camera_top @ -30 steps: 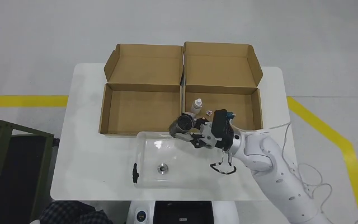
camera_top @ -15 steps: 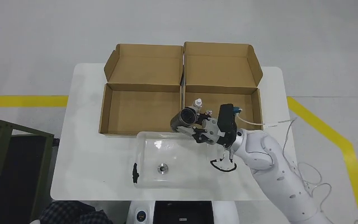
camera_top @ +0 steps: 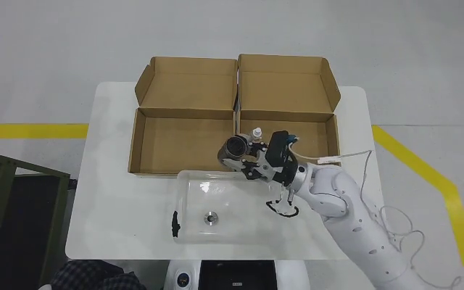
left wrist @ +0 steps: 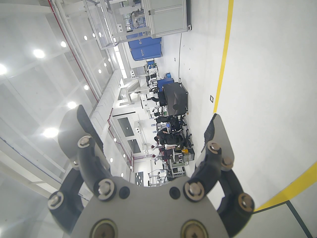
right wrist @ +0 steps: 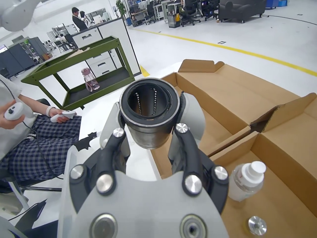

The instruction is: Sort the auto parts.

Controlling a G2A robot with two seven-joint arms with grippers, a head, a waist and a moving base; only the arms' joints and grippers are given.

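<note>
The white table (camera_top: 109, 181) is carrying two open cardboard boxes side by side toward its 12 o'clock edge, the left box (camera_top: 181, 145) and the right box (camera_top: 315, 141). A clear tray (camera_top: 196, 203) is lying just at 6 o'clock of them.

The right gripper (camera_top: 241, 154) is hanging over the boxes' near walls, about where the two meet. Its fingers are pinching a dark cylindrical bearing (camera_top: 234, 148) by its sides. The left gripper (left wrist: 148, 122) is pointing out at the room with its fingers spread on nothing, so the right arm is the one placed to act.

The bearing's long axis is running across the gripper, roughly upright but tilted, open bore facing up. The left box's floor is lying at about 10 o'clock from it and the right box's at 2. The drop is likely turning on which way the wrist goes.

A white bottle (camera_top: 255, 135) is standing in the right box, just at 1 o'clock of the bearing, with a small silver part (right wrist: 257, 225) lying near it.
</note>
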